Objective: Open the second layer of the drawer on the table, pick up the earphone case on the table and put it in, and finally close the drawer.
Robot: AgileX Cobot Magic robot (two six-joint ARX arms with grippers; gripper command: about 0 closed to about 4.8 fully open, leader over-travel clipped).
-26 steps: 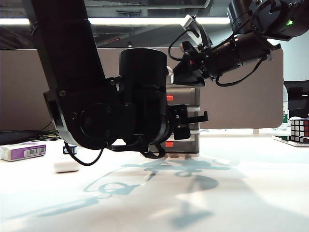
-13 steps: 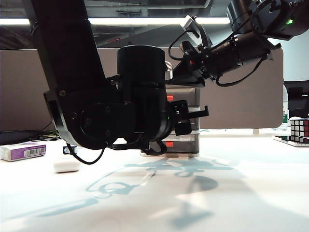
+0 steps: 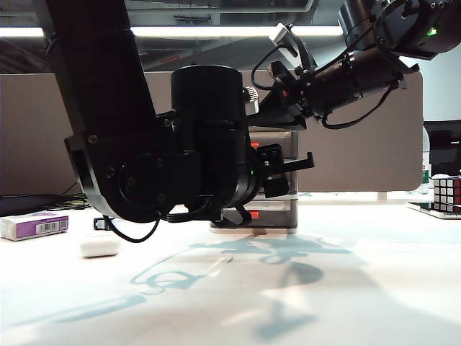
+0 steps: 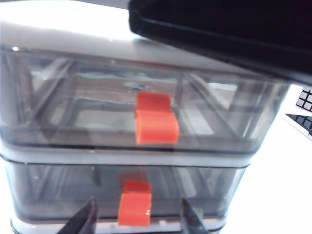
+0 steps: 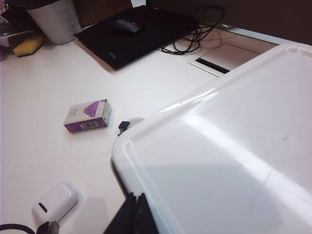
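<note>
The drawer [image 3: 277,180] stands in the middle of the table [image 3: 346,288], far back from the front edge, with wide bare white surface in front of it and to its right side. The left gripper [image 4: 138,219] is directly in front of the drawer, at the level of the second layer [image 4: 73,187]; its two fingers [image 4: 83,222] stand apart, one on each side of the red-orange handle [image 4: 135,208], and they do not press on it. In the exterior view the big black left arm [image 3: 144,158] hides most of the drawer front, so only its right part shows there. The right gripper [image 5: 135,214] is at the upper edge of the drawer's white top [image 5: 234,161]; only the dark fingertips show, lying close together, and they are fully closed and hold nothing. The earphone case [image 3: 99,245] lies on the table to the left of the drawer, well apart from it, with free table around it. The right wrist view shows it from above [image 5: 54,202], and also the white-and-purple box [image 5: 87,116] further away and a small black clip [image 5: 123,126] near the drawer corner. The exterior and left wrist views both show a colour cube [image 3: 446,193] at the right edge.
</note>
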